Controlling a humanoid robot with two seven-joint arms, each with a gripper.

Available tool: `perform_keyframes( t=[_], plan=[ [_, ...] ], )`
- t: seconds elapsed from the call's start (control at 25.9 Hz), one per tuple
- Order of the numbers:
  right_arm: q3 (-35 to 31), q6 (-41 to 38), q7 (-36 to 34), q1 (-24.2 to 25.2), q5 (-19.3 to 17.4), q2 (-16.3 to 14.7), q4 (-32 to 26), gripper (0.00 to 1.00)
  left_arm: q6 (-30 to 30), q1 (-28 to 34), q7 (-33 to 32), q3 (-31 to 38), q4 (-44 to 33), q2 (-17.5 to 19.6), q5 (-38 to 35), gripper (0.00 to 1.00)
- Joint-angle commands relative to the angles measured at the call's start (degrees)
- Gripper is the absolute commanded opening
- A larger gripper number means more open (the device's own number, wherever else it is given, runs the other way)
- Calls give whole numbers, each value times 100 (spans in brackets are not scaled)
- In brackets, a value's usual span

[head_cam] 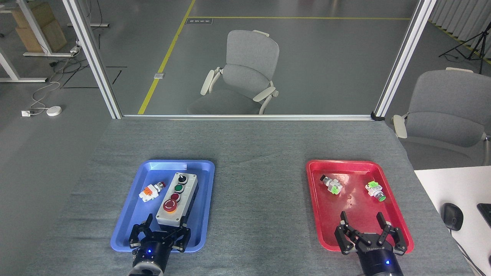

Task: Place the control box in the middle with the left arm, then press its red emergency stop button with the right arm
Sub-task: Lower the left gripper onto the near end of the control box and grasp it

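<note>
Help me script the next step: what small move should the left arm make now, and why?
Probably ease the left end effector forward so its open fingers straddle the near end of the control box, then close. The box lies in the blue tray, not yet on the bare tabletop between the trays, and no grip shows yet.

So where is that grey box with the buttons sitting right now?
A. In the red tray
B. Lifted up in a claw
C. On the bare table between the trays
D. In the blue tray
D. The box lies flat in the blue tray, beside a small white-orange switch, with the open left claw just at its near end.
</note>
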Motion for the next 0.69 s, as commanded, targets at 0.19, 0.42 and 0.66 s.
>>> perform_keyframes(
  t=[0.19,0.42,0.66],
  plan=[
    [-45,-219,-22,3,32,81,12,98,-6,-608,-2,2,917,-63,55,99],
    [-273,-764,-40,-6,6,125,12,98,-32,-916,-2,2,1242,-72,108,98],
    [-309,-729,-40,-94,32,134,187,98,-85,-977,-2,-25,1286,-72,117,79]
  ],
)
